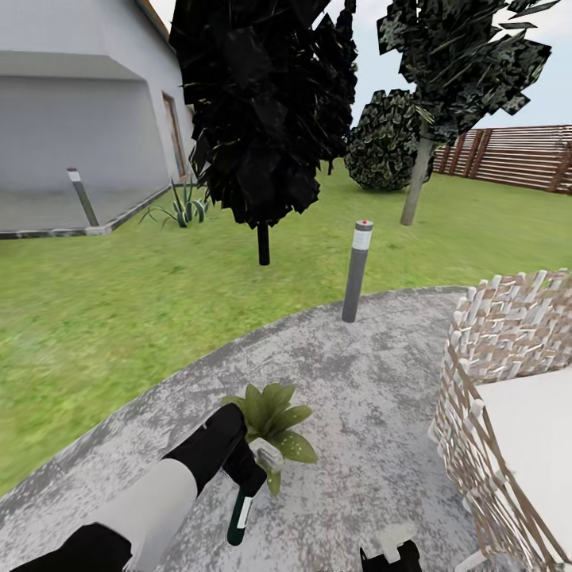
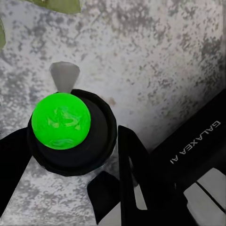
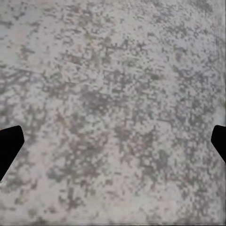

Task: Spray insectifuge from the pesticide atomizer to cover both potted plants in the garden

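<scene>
We look out over the garden lawn [image 1: 119,310], which stretches far to a grey house [image 1: 79,103] on the left and a brown slatted fence [image 1: 516,155] on the far right, with dark trees [image 1: 262,103] and a round bush [image 1: 385,143] between them. Nearer to us lies the round grey stone patio [image 1: 357,413], and at its right edge stands a woven wicker seat [image 1: 500,357] with a pale cushion. A grey bollard lamp [image 1: 357,272] rises at the patio's far rim, and another [image 1: 82,196] stands by the house. Near us on the stone sits one potted plant [image 1: 274,417], a low rosette of broad green leaves. Our left arm reaches in from the near left, and its left tool [image 1: 246,481] is clamped on the pesticide atomizer [image 1: 241,512], which hangs body-down just beside the plant's near leaves; in the left wrist view the bottle [image 2: 63,125] shows end-on between the black fingers [image 2: 134,174]. Our right tool [image 3: 113,146] hovers above bare stone with its fingertips spread wide apart and nothing between them.
</scene>
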Motion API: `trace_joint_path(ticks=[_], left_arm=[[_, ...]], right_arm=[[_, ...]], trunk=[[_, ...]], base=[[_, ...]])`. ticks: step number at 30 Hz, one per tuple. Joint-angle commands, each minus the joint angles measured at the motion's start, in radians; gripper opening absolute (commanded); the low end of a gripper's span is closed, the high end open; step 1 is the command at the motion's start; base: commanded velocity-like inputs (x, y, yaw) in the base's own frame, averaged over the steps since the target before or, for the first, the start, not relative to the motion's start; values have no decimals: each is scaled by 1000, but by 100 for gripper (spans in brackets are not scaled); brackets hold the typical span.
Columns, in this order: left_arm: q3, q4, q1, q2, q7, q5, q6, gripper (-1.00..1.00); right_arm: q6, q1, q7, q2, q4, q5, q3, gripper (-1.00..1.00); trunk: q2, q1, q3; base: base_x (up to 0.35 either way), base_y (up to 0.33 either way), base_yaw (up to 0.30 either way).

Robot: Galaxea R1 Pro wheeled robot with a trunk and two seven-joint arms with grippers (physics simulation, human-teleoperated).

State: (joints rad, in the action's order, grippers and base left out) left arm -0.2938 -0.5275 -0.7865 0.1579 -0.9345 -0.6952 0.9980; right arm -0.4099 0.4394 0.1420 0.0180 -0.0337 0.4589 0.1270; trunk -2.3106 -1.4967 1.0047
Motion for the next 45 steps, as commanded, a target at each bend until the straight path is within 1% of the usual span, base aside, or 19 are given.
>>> trace_joint_path(ticks=[1,4,8,18,21,24,28,30,33,35,42,45], left_arm=[[-1,-4,-1,0,-10,-10,4,-100],[0,-10,-7,3,-10,-11,7,-100],[-1,-5,-7,3,-10,-10,7,-100],[-2,3,19,-1,-10,-11,2,-100],[0,-5,16,2,-10,-10,4,-100],[1,-13,5,10,-10,-8,9,-100],[5,-14,-54,7,-15,-5,16,-100],[6,-13,-81,3,-40,-6,17,-100],[7,-13,-97,-8,-89,-11,17,-100],[7,-13,-107,-15,-99,-12,17,-100],[8,-7,-182,-20,-104,-13,21,-100],[8,1,-188,-21,-104,-14,20,-100]], right_arm=[[-3,1,5,0,1,11,8,100],[-3,1,5,0,1,11,8,100],[-3,1,5,-1,0,11,8,100],[-3,1,5,-1,1,11,8,100],[-3,1,5,-1,1,11,8,100],[-3,1,5,-1,0,11,8,100],[-3,1,5,-1,1,11,8,100],[-3,1,5,-1,0,11,8,100],[-3,1,5,-1,1,11,8,100],[-3,1,5,-1,1,11,8,100],[-3,1,5,-1,1,12,8,100],[-3,1,5,-1,1,11,8,100]], trunk=[[0,0,1],[0,0,1],[0,0,1],[0,0,1],[0,0,1],[0,0,1],[0,0,1],[0,0,1],[0,0,1],[0,0,1],[0,0,1],[0,0,1]], base=[[0,0,-277],[0,0,-236],[0,0,-52],[0,0,-2],[0,0,0],[0,0,0],[0,0,0],[0,0,0],[0,0,0],[0,0,0],[0,0,0],[0,0,0]])
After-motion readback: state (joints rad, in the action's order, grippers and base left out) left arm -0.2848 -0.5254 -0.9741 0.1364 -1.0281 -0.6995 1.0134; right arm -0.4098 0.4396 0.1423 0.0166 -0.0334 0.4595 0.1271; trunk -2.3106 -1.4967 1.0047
